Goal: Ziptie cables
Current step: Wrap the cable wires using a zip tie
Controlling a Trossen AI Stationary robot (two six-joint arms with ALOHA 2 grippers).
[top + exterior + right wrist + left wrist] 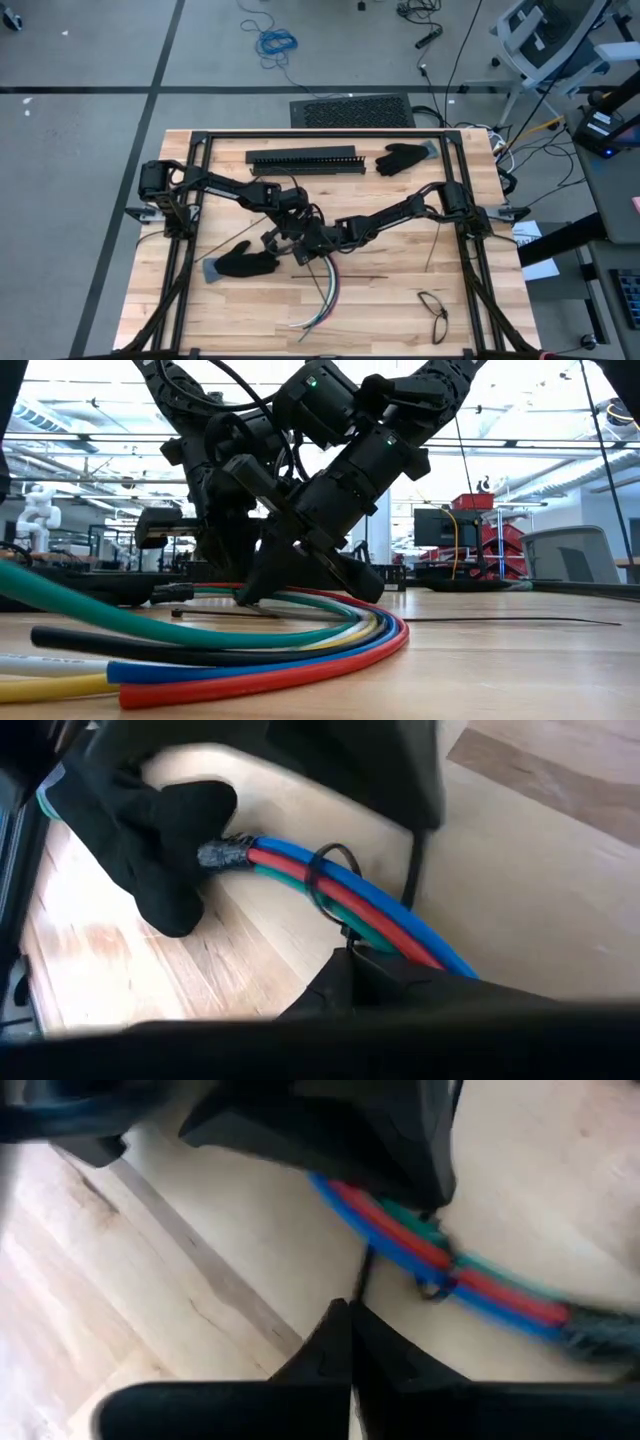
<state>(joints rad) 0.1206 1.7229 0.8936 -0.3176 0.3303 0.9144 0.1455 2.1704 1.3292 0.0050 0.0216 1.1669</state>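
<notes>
While both arms crowd the middle of the desk:
Desk [400, 300]: light wooden planks, black frame rails along the left, right and far sides.
Left arm: reaching from the left rail to the desk's middle, left gripper [287, 237] low over the far end of the cables.
Left jaws: shut tight in the left wrist view, tips just beside the bundle; cannot tell whether anything thin is pinched.
Right arm: reaching from the right rail toward the middle, right gripper [312, 243] close against the left one, tilted down onto the cables in the low view.
Right jaws: closed together in the right wrist view, tips touching the bundle at the zip tie; cannot tell whether the tie's tail is caught.
Slotted bar [305, 159]: long, black, lying along the far edge.
Gloves: one black glove [245, 263] left of the grippers, touching the bundle's end; a second glove [400, 158] beside the bar.
Cables [327, 290]: red, blue, green, yellow and black, curving together from under the grippers toward the near edge, ends fanned out.
Glasses [434, 312]: near right part of the desk, well apart from the cables.
Zip tie [322, 880]: thin black loop around the red, blue and green cables.
</notes>
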